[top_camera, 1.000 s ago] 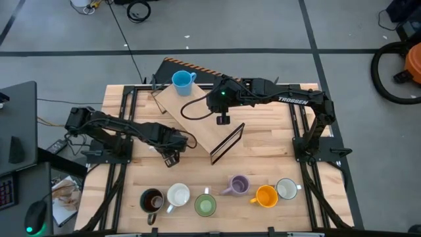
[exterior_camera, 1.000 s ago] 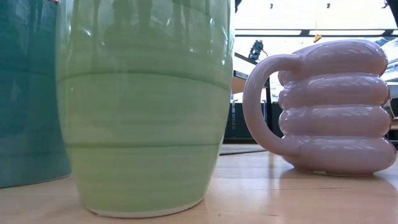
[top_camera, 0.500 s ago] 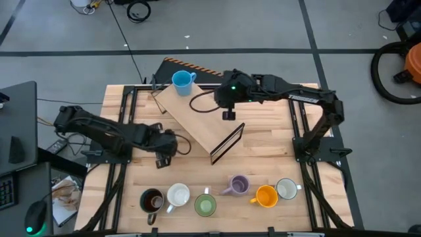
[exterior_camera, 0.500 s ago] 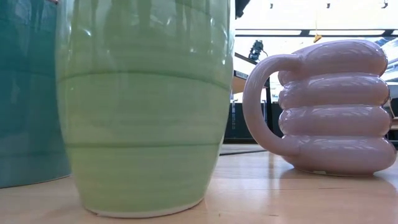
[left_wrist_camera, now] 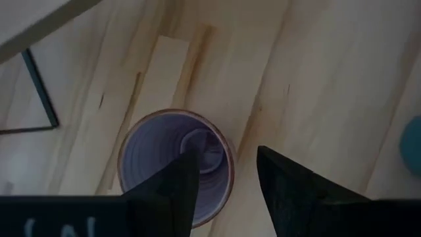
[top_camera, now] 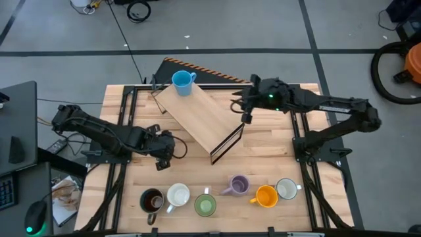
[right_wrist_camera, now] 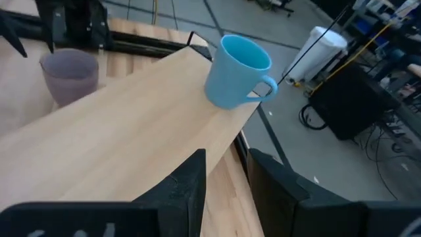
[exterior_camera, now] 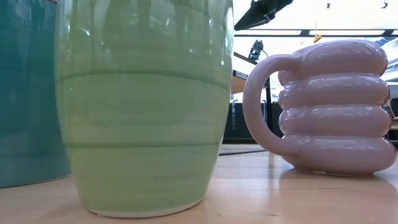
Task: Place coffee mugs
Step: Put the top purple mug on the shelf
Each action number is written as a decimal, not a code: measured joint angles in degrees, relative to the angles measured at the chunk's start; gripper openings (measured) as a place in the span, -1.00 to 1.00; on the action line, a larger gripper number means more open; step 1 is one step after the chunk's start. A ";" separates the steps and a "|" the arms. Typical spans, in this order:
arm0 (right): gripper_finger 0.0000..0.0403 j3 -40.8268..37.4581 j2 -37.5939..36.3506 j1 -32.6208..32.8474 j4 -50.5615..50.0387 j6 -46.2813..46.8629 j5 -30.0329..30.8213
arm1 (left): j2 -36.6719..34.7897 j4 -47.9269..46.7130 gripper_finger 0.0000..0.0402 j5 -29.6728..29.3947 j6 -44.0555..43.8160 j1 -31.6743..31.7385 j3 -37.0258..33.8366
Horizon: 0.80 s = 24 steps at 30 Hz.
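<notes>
A blue mug [top_camera: 183, 81] [right_wrist_camera: 235, 62] stands upright on the far end of a raised wooden board [top_camera: 204, 118]. My left gripper [top_camera: 160, 155] [left_wrist_camera: 225, 157] is open above a lilac mug [left_wrist_camera: 151, 164] [right_wrist_camera: 68, 74], which stands upright beside the board. One finger is over its inside and one outside its wall. My right gripper [top_camera: 246, 113] [right_wrist_camera: 227, 158] is open and empty at the board's right edge. Along the near edge stand dark brown [top_camera: 152, 199], white [top_camera: 177, 195], green [top_camera: 205, 205] [exterior_camera: 143, 106], ribbed lilac [top_camera: 238, 185] [exterior_camera: 336, 106], orange [top_camera: 266, 196] and white [top_camera: 287, 189] mugs. My left gripper straddles the lilac mug's wall [left_wrist_camera: 230, 168] from above, pointing down. Whether a finger touches the wall or rim I cannot tell. The mug sits upright under the fingers.
The board lies flat on black wire legs [top_camera: 227, 143] in the table's middle. Bare wood lies between the board and the near row of mugs. Black rails [top_camera: 299, 131] run along both table sides. A cable [top_camera: 181, 148] loops beside the left gripper.
My right gripper has drawn back from over the board's middle toward the table's right side, past the board's right edge, with the arm stretching out. My left gripper has risen a little. The mugs have stayed in place.
</notes>
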 joint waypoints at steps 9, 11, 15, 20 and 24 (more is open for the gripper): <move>-0.41 -7.31 -6.42 1.43 3.95 2.25 -0.01 | 3.04 -0.82 -0.19 3.58 -3.44 2.71 0.00; -0.41 -7.97 -6.56 1.78 4.01 2.34 0.01 | 3.91 -0.87 -0.16 3.65 -3.09 3.19 0.00; -0.41 -8.88 -6.56 2.24 4.28 2.33 0.91 | 4.55 -0.95 -0.05 5.78 -2.41 4.70 0.00; -0.41 -9.42 -6.56 2.23 4.73 2.34 1.31 | 5.85 -0.95 0.07 7.48 -1.69 6.43 -0.02; -0.41 -9.42 -6.56 2.42 4.91 2.34 1.24 | 5.86 1.03 0.10 9.29 0.14 7.43 -1.18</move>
